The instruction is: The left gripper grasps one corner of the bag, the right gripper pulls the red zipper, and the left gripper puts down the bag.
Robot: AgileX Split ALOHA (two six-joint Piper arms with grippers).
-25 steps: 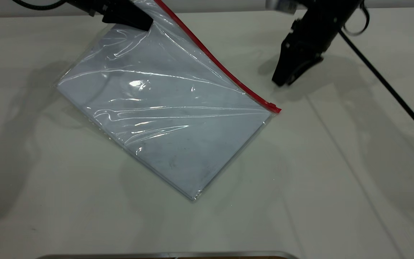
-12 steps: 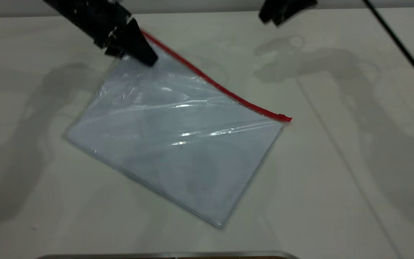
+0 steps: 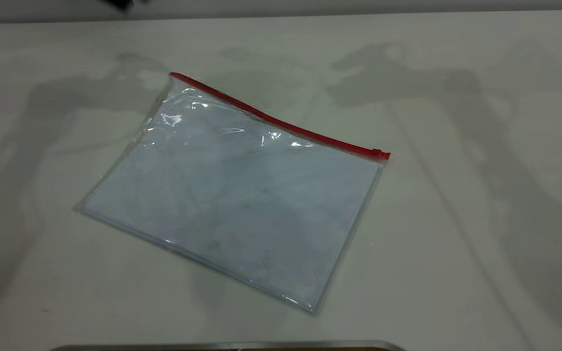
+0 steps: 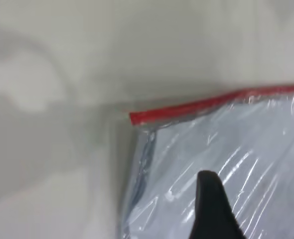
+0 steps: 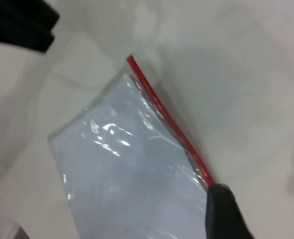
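Note:
The bag (image 3: 232, 195), a clear pouch with white sheets inside, lies flat on the table and nothing holds it. The red zipper (image 3: 271, 121) runs along its far edge, with the slider tab (image 3: 381, 154) at the right end. Only a dark tip of my left gripper (image 3: 122, 4) shows at the top left edge. In the left wrist view one finger (image 4: 212, 204) hangs above the bag's corner (image 4: 152, 134), clear of the zipper end (image 4: 137, 117). My right gripper (image 5: 261, 209) is open and empty above the zipper's slider end (image 5: 202, 172); it is out of the exterior view.
The white table (image 3: 456, 243) has a faint line of shadow running down its right side. A metal edge (image 3: 227, 345) lies along the front. Part of the left arm (image 5: 17, 22) shows in the right wrist view.
My left gripper has let go of the bag's corner and risen out of view. The bag has dropped flat. My right gripper has also lifted out of the exterior view.

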